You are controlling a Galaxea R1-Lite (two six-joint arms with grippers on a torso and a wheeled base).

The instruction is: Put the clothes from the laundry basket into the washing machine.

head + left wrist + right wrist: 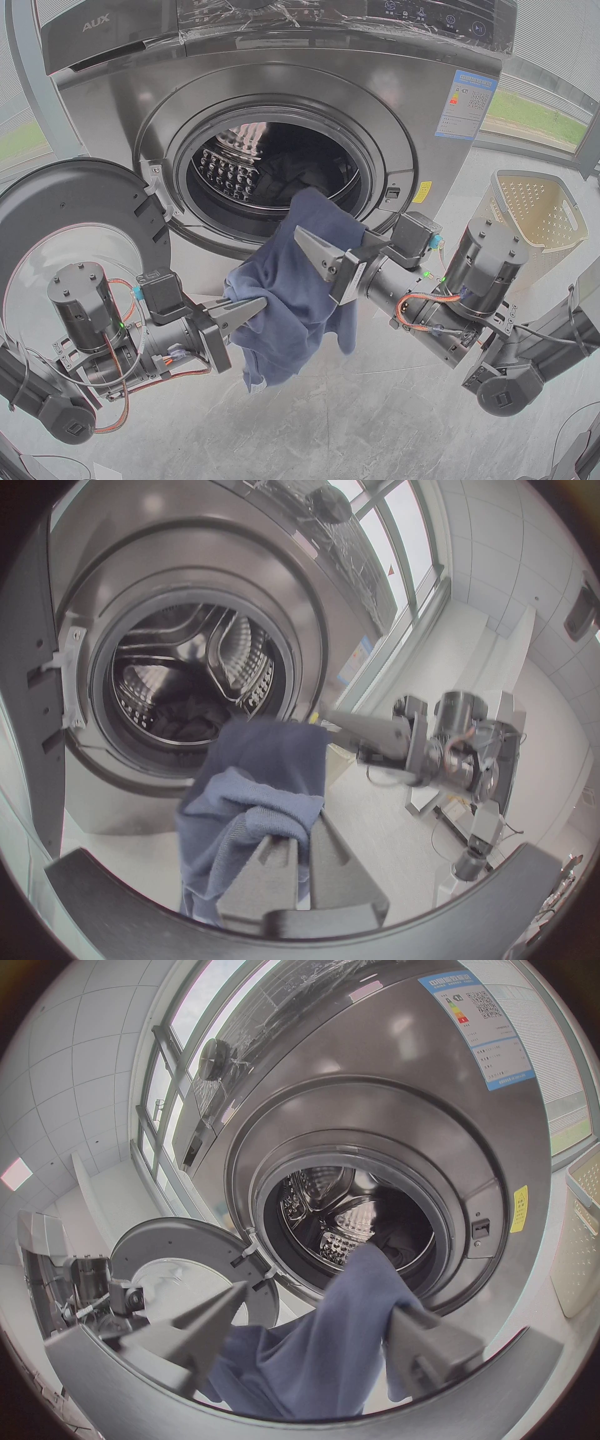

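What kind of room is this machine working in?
Probably a laundry area: a front-loading washing machine with its round door open, a cream laundry basket beside it, and a blue garment at the drum's mouth.

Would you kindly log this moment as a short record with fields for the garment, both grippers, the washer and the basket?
garment: blue, hanging before the washing machine, top reaching the drum opening
left gripper: shut on the garment's lower fold
right gripper: open, garment draped across it
door: open, on the robot's left
drum: dark clothes inside
laundry basket: right of the machine, no clothes seen in it
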